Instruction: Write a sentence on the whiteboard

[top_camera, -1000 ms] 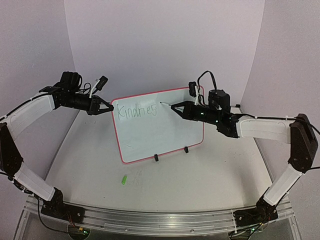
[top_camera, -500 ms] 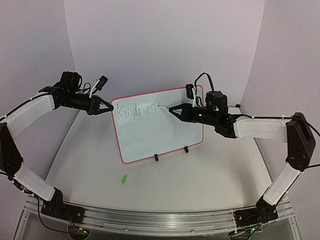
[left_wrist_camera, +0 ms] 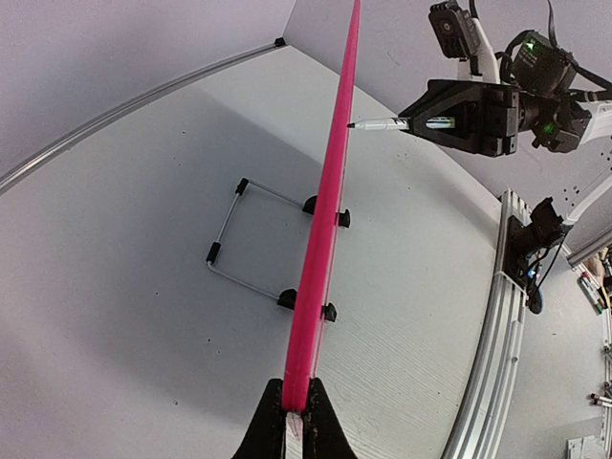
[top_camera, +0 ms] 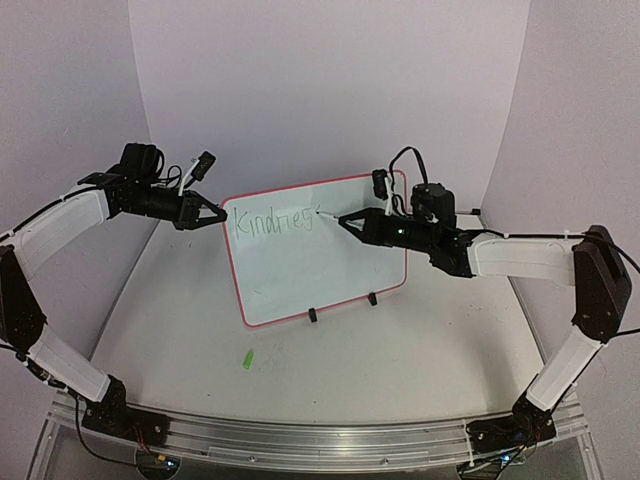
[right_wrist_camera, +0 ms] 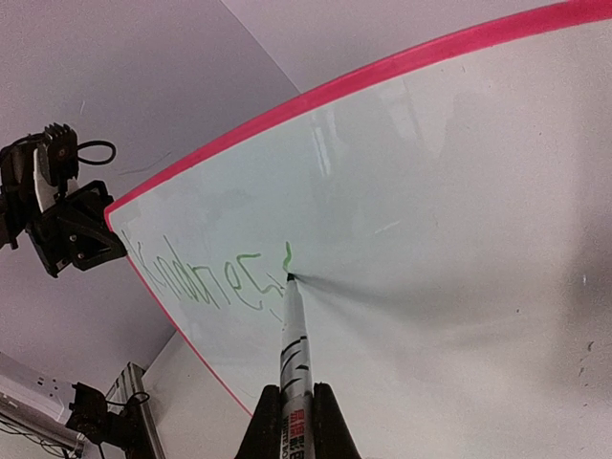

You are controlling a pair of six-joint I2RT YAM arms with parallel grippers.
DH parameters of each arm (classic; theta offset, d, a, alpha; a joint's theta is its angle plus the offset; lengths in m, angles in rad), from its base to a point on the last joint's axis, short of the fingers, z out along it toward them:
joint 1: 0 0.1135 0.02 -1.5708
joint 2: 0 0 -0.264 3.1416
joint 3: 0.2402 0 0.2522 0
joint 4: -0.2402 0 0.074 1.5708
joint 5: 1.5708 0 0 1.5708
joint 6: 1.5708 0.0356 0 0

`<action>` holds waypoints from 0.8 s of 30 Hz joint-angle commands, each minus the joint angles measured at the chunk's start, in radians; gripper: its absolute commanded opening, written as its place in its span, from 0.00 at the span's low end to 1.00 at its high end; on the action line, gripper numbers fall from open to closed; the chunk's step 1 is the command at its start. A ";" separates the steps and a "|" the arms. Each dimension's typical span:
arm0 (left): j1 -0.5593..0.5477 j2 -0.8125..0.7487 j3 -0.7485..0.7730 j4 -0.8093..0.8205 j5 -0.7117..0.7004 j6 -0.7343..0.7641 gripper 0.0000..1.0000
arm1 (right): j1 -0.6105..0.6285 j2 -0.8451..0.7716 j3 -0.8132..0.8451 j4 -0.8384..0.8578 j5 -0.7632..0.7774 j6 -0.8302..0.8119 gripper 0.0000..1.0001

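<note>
A small green piece [top_camera: 247,358] is lying on the worktop [top_camera: 420,350], nearest the arm bases. Behind it the whiteboard [top_camera: 330,270] is standing mid-worktop, leaning on its wire stand [left_wrist_camera: 227,234], with 2 black clips at its lower rim. The left claw [top_camera: 220,213] is clenching the board's upper left corner. The right claw [top_camera: 347,221] is grasping a marker [right_wrist_camera: 294,344], its tip touching the board at a short green stroke. The sentence [top_camera: 272,222] is reading about "Kindnes" in 1 green line near the top rim.
</note>
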 commanded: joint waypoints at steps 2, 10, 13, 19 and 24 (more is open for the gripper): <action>-0.004 -0.037 0.008 0.032 0.026 0.011 0.00 | -0.003 -0.041 -0.017 -0.015 0.083 -0.010 0.00; -0.004 -0.039 0.008 0.031 0.027 0.011 0.00 | -0.004 -0.064 -0.030 -0.036 0.111 -0.018 0.00; -0.004 -0.039 0.009 0.032 0.027 0.010 0.00 | -0.004 -0.060 -0.028 -0.051 0.104 -0.022 0.00; -0.004 -0.041 0.010 0.032 0.027 0.011 0.00 | -0.003 -0.051 -0.028 -0.091 0.082 -0.034 0.00; -0.005 -0.041 0.009 0.031 0.028 0.011 0.00 | -0.004 -0.050 -0.032 -0.109 0.078 -0.042 0.00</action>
